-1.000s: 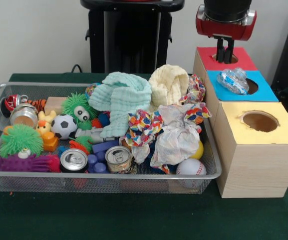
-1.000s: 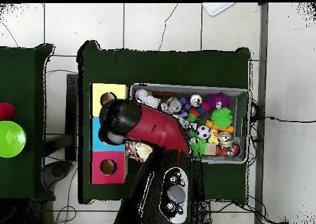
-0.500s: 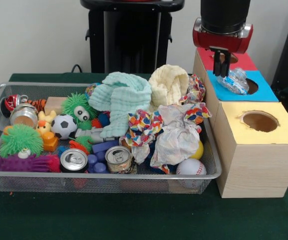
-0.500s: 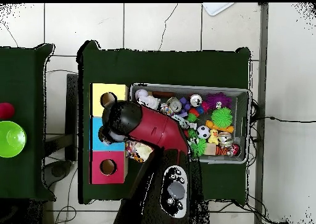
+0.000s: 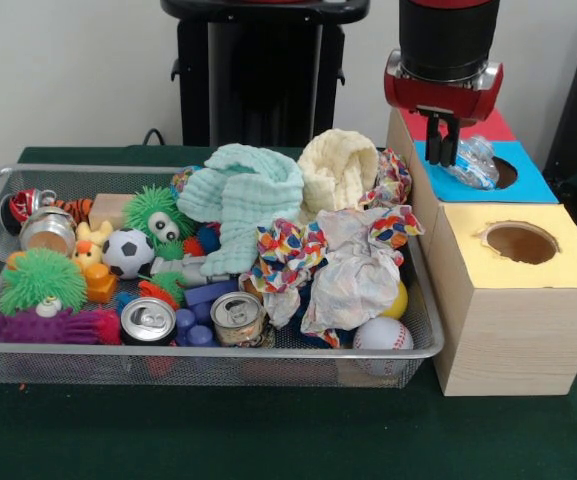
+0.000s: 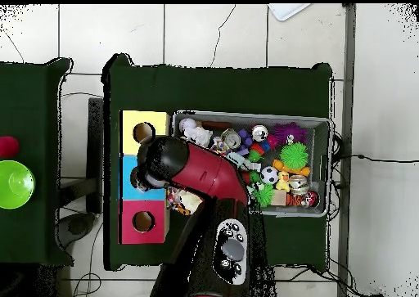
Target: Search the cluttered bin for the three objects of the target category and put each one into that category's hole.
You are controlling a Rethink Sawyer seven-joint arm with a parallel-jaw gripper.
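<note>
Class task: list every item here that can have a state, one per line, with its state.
gripper: above blue box, holding nothing
crushed plastic bottle: lying on blue box beside its hole
blue box: hole partly covered
yellow box: hole open
cans: upright in bin
wire bin: full

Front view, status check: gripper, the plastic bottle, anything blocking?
Gripper over the blue box, shut. Crushed plastic bottle lying on the blue top beside its hole, not in. Bottle partly blocking the hole.
</note>
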